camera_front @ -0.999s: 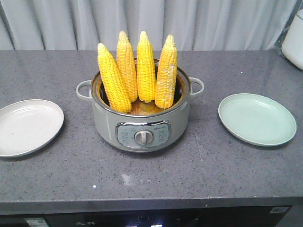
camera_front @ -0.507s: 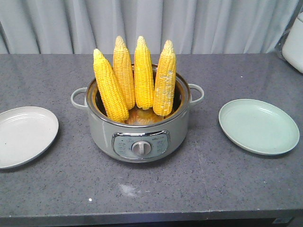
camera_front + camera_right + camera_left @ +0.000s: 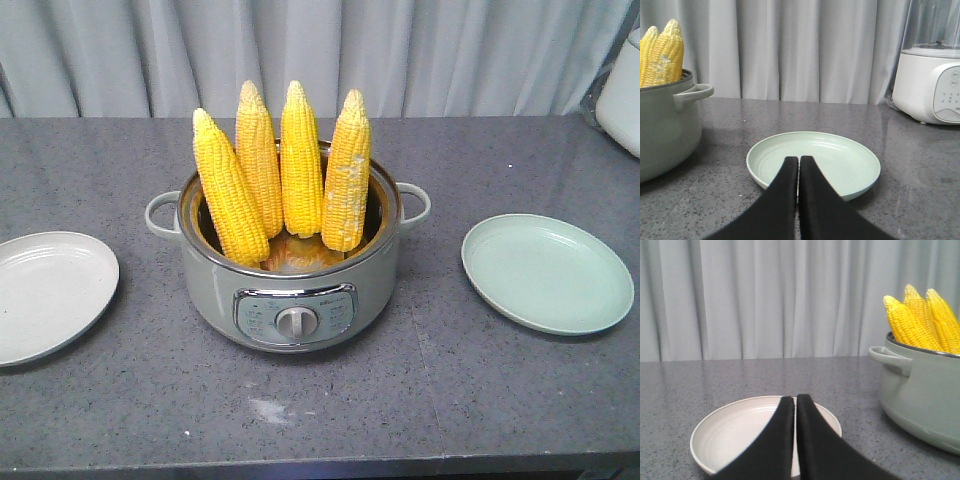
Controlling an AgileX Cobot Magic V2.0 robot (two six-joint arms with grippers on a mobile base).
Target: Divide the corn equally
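Front-facing view shows four cobs (image 3: 301,160), two plates (image 3: 50,295).

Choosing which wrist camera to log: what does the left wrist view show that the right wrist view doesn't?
Left wrist only: the white plate beyond the shut left gripper. Right wrist only: the pale green plate, the shut right gripper and a white blender-like appliance. Both: the grey-green pot, corn cobs standing in it, the grey countertop and the curtain.
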